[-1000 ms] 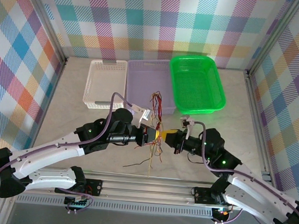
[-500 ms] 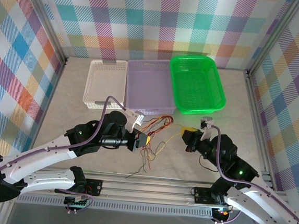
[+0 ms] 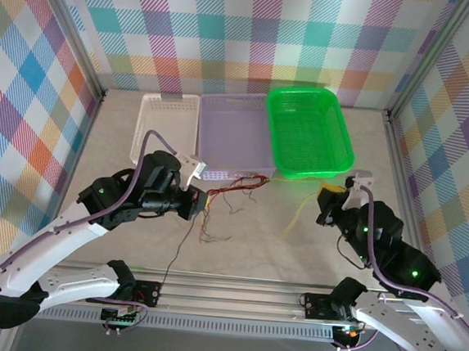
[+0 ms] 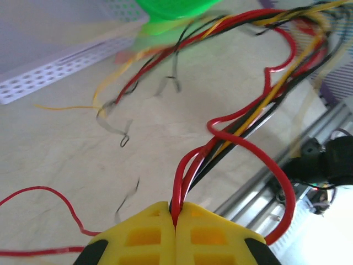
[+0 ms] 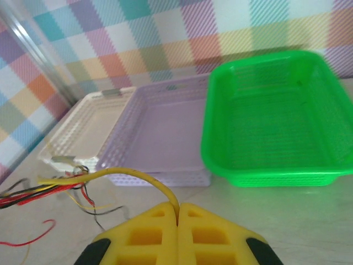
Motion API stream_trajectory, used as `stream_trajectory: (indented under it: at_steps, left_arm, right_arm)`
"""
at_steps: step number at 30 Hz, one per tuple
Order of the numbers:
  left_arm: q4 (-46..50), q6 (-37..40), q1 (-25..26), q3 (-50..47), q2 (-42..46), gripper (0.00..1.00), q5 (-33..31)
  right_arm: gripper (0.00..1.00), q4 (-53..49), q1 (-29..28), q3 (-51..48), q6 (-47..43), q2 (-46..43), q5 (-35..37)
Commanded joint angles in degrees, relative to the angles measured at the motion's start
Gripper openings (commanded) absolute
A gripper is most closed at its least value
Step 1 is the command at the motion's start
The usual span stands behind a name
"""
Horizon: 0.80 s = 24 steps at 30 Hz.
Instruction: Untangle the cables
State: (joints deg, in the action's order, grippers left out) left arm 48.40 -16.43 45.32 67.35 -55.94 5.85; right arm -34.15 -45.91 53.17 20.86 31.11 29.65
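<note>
The cables are thin red, black and yellow-orange wires. A bundle of them [image 3: 233,189] stretches over the table in front of the baskets, with loose ends trailing toward the near edge. My left gripper [image 3: 199,199] is shut on the red and black strands [image 4: 242,130], which rise from its yellow fingertips [image 4: 149,232]. My right gripper [image 3: 329,192] is shut on a single yellow cable [image 3: 300,211], well to the right of the bundle. In the right wrist view, that yellow cable [image 5: 132,175] arcs left from the gripper [image 5: 177,208] to the rest of the wires [image 5: 33,193].
Three baskets stand side by side at the back: white [image 3: 164,132], purple [image 3: 234,134] and green [image 3: 309,172]. The metal rail [image 3: 232,294] runs along the near edge. Plaid walls close in the table on three sides.
The two grippers have drawn apart: the left went left with the red and black bundle, the right went right and back with the yellow cable, which now stretches away from the bundle.
</note>
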Motion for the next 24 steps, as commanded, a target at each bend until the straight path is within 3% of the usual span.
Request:
stream_trajectory:
  at_steps: [1,10,24]
  left_arm:
    - [7.4,2.5,-2.5,1.6,2.6,0.00,-5.3]
    - [9.8,1.1,-4.6,0.1,9.6,0.00,-16.6]
    - [10.5,0.8,-4.8,-0.3,13.0,0.00,-27.9]
  right_arm:
    - [0.00,-6.7,0.9,5.6,-2.8,0.6,9.1]
    - [0.00,-16.9,1.0,17.7,-4.0,3.4,16.6]
    - [0.00,-22.8,1.0,32.0,-6.4,9.0,18.5]
